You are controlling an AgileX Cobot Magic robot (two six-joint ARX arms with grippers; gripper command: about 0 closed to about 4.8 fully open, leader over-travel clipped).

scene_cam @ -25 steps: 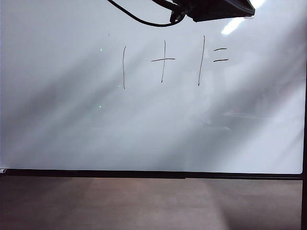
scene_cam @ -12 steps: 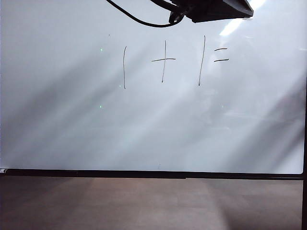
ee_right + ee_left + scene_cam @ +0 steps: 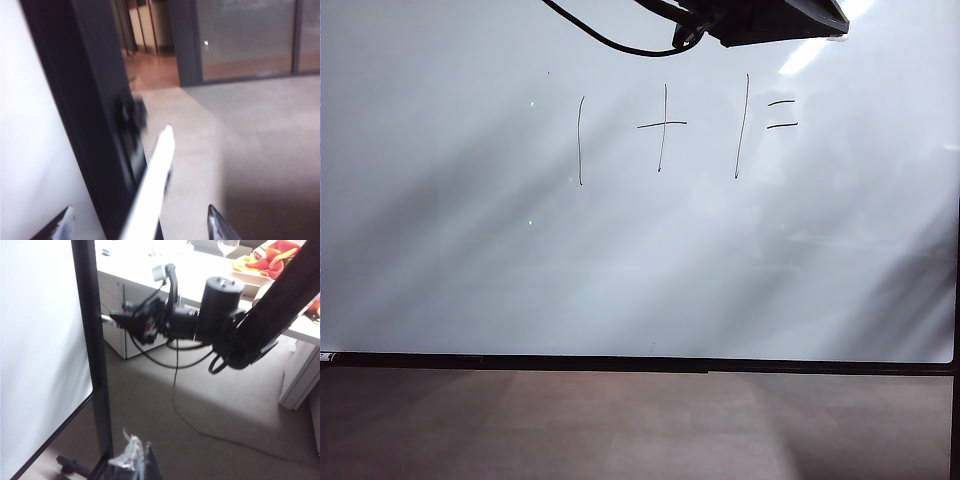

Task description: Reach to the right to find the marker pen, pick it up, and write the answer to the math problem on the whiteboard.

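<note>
Marker pen is not clear in any view. A pale, blurry stick [image 3: 150, 185] sits between the fingers of the right gripper [image 3: 140, 225]. It touches neither finger, and I cannot tell if it is the pen. Those fingers stand wide apart and hold nothing. Just beside one finger is the black frame [image 3: 85, 100] of the whiteboard [image 3: 470, 250]. The left gripper [image 3: 131, 457] is also near that frame, and its fingers are shut. The math problem [image 3: 660, 130] has no answer after it yet. The right fingers could bump the frame, since it is so close. They could also pinch the wrong thing, or squeeze crooked so the stick slips away.
</note>
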